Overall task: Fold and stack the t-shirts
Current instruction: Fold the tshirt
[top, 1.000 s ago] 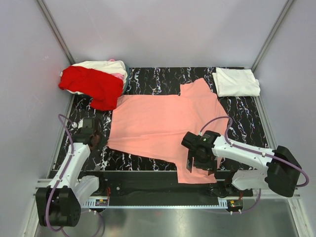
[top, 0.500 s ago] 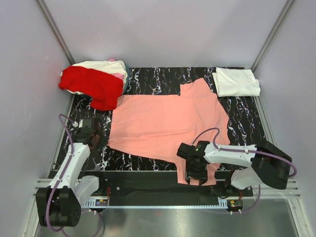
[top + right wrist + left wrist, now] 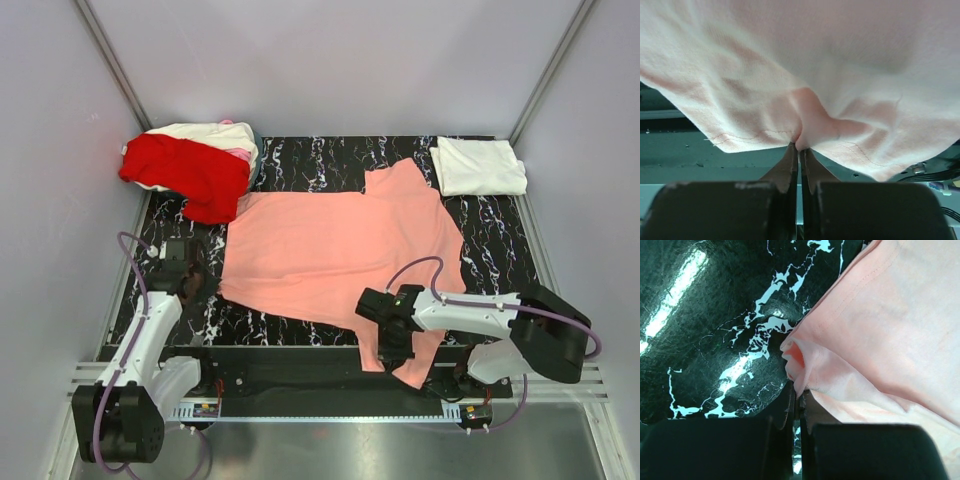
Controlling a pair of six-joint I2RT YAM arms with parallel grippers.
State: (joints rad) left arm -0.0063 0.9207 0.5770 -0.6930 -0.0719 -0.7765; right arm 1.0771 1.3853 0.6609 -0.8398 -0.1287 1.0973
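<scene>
A salmon-pink t-shirt (image 3: 340,250) lies spread over the black marbled table (image 3: 500,250). Its near sleeve hangs over the front edge. My left gripper (image 3: 190,282) is shut on the shirt's near-left corner; in the left wrist view that pinched fold (image 3: 800,375) bunches up between the fingertips (image 3: 789,397). My right gripper (image 3: 392,345) is shut on the hem of the near sleeve (image 3: 800,125), which puckers at the fingertips (image 3: 790,155). A folded white t-shirt (image 3: 478,165) lies at the back right. A red t-shirt (image 3: 190,175) tops a heap with cream and pale pink ones (image 3: 225,135) at the back left.
Grey walls close in on three sides. A black bar and a metal rail (image 3: 330,405) run along the near edge, below the hanging sleeve. Bare marbled surface (image 3: 710,320) lies left of the shirt corner.
My right gripper dropped toward the near edge and closed on the sleeve hem, which now bunches up. The left arm has stayed put, still shut.
</scene>
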